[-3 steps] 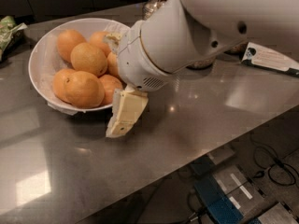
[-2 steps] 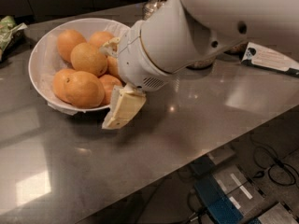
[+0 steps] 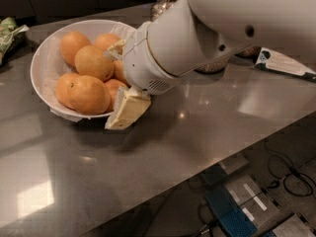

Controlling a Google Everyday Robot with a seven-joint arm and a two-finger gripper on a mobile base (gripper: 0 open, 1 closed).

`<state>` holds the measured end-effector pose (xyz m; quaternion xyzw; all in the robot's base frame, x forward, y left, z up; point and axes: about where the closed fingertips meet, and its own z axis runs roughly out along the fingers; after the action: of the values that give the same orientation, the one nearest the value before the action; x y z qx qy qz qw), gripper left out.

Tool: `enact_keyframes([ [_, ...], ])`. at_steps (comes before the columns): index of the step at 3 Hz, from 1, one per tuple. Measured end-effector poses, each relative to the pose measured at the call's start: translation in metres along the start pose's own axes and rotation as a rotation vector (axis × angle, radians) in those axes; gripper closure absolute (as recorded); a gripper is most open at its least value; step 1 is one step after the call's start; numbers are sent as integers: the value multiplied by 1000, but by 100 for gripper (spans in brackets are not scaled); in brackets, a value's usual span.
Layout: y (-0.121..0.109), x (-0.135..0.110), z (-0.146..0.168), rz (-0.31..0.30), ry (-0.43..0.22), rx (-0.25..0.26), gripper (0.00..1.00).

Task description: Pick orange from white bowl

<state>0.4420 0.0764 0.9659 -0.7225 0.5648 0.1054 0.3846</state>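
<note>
Plainly, in the one camera view, the pick had not been made: the orange (image 3: 89,95), the biggest fruit with a small dark dot on its peel, lay at the near side of the white bowl (image 3: 38,63), resting among five or so other oranges on the crinkled paper lining. The gripper (image 3: 114,89) sat low at the bowl's right side, at the end of the bulky white arm (image 3: 197,38) that reached in from the upper right. Its cream fingers (image 3: 127,110) were spread wide. One lay down at the near right rim, and it was clear of the counter. The tip of the other showed farther back above the fruit. Between them sat partly hidden oranges, just to the right of the dotted one, and nothing looked clamped. Judged from this, the approach was still under way, while the closing on a fruit and the lift out of the bowl were left; the gripper seemed to bracket a neighbour, not the dotted orange itself. The bowl stood on a smooth grey countertop (image 3: 207,132) with soft reflections. A green packet (image 3: 9,31) lay at the far left edge, a glass jar (image 3: 164,5) stood behind the arm, and a flat printed packet (image 3: 281,64) lay to the right. Below the counter's near edge, the floor showed dark cables (image 3: 291,174) and blue boxes (image 3: 232,214).
</note>
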Motion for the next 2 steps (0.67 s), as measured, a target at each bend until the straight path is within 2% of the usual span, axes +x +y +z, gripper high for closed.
enact_keyframes([
  [2, -14, -2, 33, -13, -41, -36, 24],
])
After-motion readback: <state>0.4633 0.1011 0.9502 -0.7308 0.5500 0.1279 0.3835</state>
